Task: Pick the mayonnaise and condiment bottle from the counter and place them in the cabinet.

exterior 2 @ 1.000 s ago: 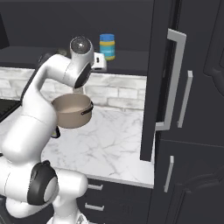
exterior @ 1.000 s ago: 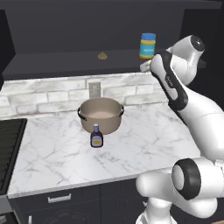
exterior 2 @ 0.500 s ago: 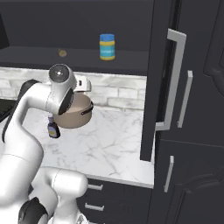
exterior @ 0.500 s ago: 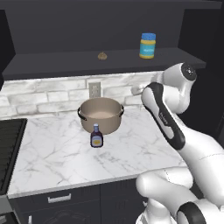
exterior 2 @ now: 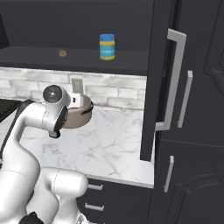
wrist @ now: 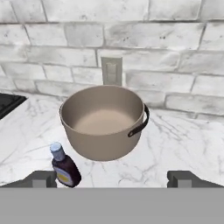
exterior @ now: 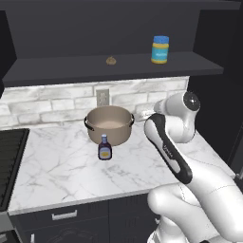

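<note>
Hand view, item one: the condiment bottle (wrist: 64, 167), a small dark bottle with blue cap and yellow-orange label, is seen upright on the counter (wrist: 183, 144), just in front of the pot (wrist: 103, 120) and toward the counter's front edge. The gripper (wrist: 112, 179) is presented with its fingertips (wrist: 43, 178) set wide apart and nothing between them; the bottle stands just inside the left tip.

Item two: the mayonnaise (exterior: 160, 49), a yellow jar with blue lid, is already lodged on the cabinet (exterior: 57, 71) shelf, toward its right end. A small brown object (exterior: 111, 60) is noted near the shelf's middle; its nature cannot be made out.

Handling: the bottle is judged light, rigid and probably smooth-sided, easily tipped because of its narrow foot. Hold is best taken across the body at the label, below the neck, where the width is greatest.

Changes against the earlier frames: the arm has been lowered from beside the jar on the shelf down to counter level and turned toward the pot. The jar, pot and bottle are unmoved, and the claw has been kept spread throughout
</note>
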